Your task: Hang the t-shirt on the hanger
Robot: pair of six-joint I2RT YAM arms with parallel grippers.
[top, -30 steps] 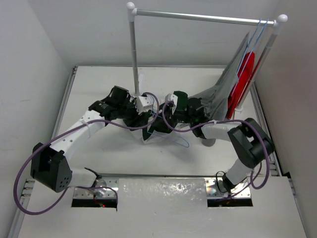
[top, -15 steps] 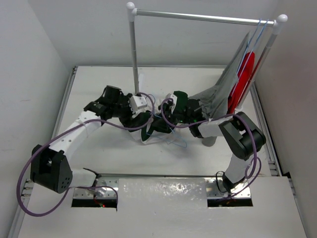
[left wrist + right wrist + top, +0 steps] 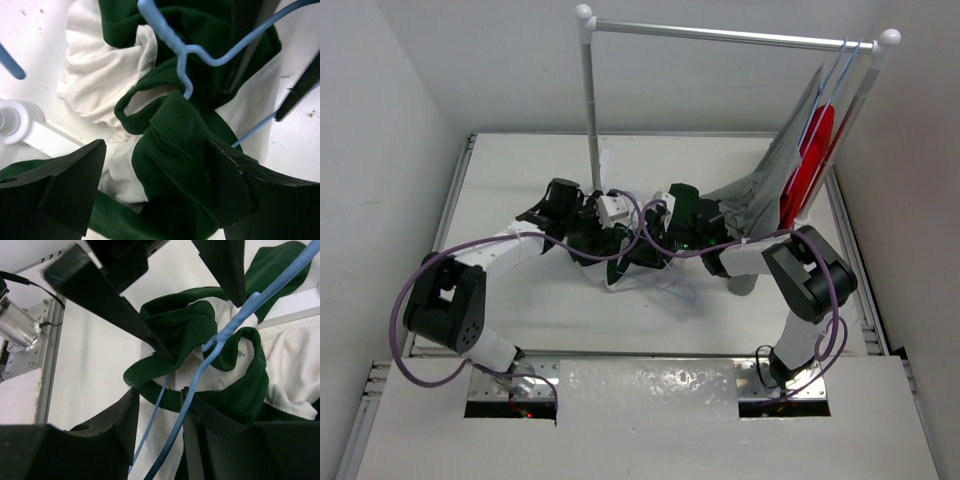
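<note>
No text, label or number can be read anywhere, not even on the t-shirt (image 3: 100, 85).

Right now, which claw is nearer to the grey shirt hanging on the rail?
Right. The right claw is at the t-shirt, on the side toward the grey shirt; the left claw is on the far side.

**Cloth, Plastic and Metal**

The t-shirt (image 3: 95, 85) is soft matt knit cloth, its green collar ribbed. The hanger (image 3: 181, 62) looks like smooth, faintly glossy plastic. The left gripper (image 3: 157, 150) is matt black plastic. The table (image 3: 520, 300) is matt white, lightly scuffed; the rail (image 3: 720, 33) is shiny metal.
</note>
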